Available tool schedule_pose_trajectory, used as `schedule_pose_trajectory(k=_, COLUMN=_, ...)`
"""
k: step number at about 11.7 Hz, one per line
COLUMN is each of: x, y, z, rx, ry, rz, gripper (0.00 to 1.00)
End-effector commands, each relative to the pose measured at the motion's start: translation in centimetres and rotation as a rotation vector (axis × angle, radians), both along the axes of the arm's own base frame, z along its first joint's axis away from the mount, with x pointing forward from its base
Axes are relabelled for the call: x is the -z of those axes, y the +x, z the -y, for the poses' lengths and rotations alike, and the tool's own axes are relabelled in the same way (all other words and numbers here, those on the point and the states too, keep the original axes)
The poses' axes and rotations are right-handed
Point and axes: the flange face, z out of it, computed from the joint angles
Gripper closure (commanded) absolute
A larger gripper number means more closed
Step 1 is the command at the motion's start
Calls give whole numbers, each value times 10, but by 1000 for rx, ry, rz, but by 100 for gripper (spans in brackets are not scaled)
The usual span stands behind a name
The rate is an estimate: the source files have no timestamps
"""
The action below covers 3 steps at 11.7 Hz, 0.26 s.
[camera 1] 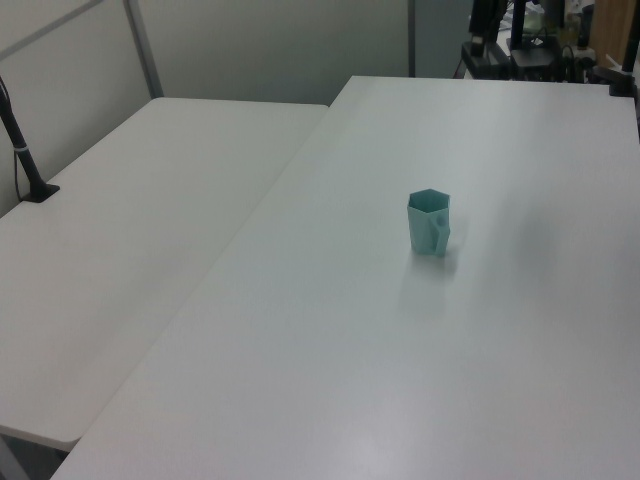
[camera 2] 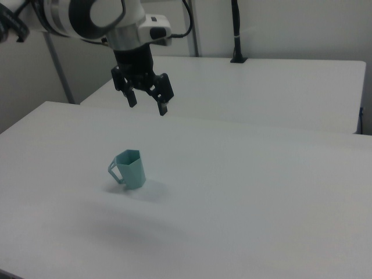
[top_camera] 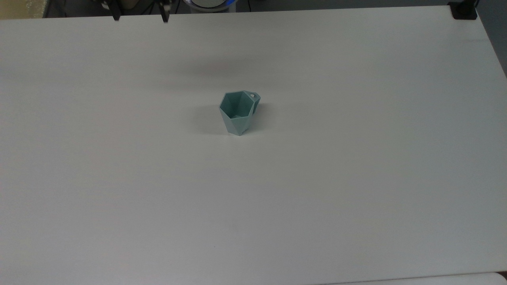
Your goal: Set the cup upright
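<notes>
The pale teal cup [top_camera: 237, 114] stands upright on its narrow base near the middle of the white table [top_camera: 356, 178], rim up, with its small handle toward the top view's upper right. In the left view the cup [camera 1: 429, 222] stands alone. In the right view the cup [camera 2: 131, 168] has its handle on the right view's left. My gripper [camera 2: 147, 107] hangs open and empty well above the cup and a little behind it. At the top view's upper left edge, just the tips of my gripper [top_camera: 140, 17] poke in, far from the cup.
A second white table [camera 1: 150, 210] adjoins on the left view's left, with a black clamp post [camera 1: 24, 150] on it. A black clamp [top_camera: 463, 10] sits at the top view's far right corner. Dark equipment [camera 1: 510, 40] stands beyond the table's far end.
</notes>
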Motion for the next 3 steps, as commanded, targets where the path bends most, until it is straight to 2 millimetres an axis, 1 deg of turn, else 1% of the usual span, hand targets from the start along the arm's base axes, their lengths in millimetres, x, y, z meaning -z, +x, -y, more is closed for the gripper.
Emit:
schedule_pose_trajectory(k=1, x=-22, y=-8, z=-4, rx=-45, ry=11, rz=-15, gripper=0)
schedule_pose_trajectory(k=3, x=-21, y=-8, z=-5, rx=-50, ry=10, rz=-18, gripper=0)
